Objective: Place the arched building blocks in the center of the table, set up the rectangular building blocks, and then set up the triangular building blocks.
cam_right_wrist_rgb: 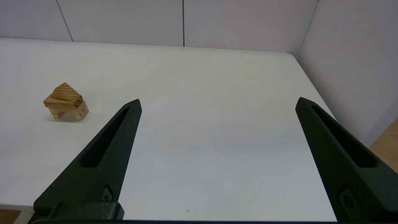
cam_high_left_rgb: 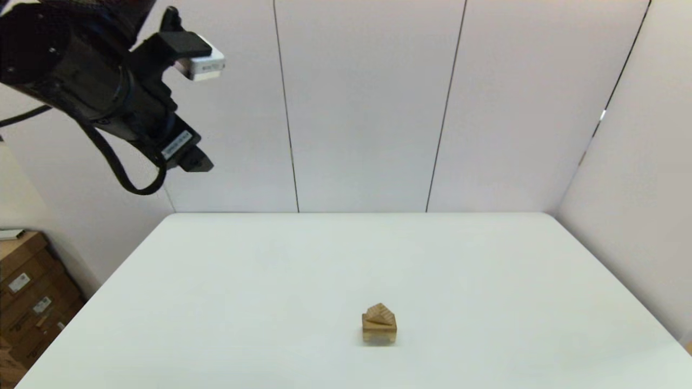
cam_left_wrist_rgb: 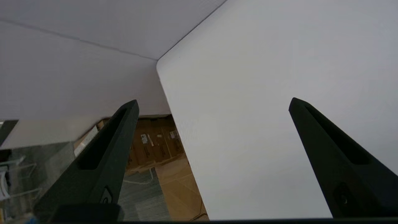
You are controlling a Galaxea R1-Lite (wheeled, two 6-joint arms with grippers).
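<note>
Centrally stacked arch block (cam_high_left_rgb: 379, 334), slab (cam_high_left_rgb: 379, 323), wedge (cam_high_left_rgb: 380, 312) topmost

white table (cam_high_left_rgb: 216, 302), striped tan wedge (cam_high_left_rgb: 379, 313)

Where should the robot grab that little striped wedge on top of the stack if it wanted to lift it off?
Probably from straight above, closing the jaws on the triangular block's two flat end faces, low near its base. Its top is peaked with sloped sides that would slip, and it sits on the flat slab, so sideways approaches risk toppling the stack.
</note>
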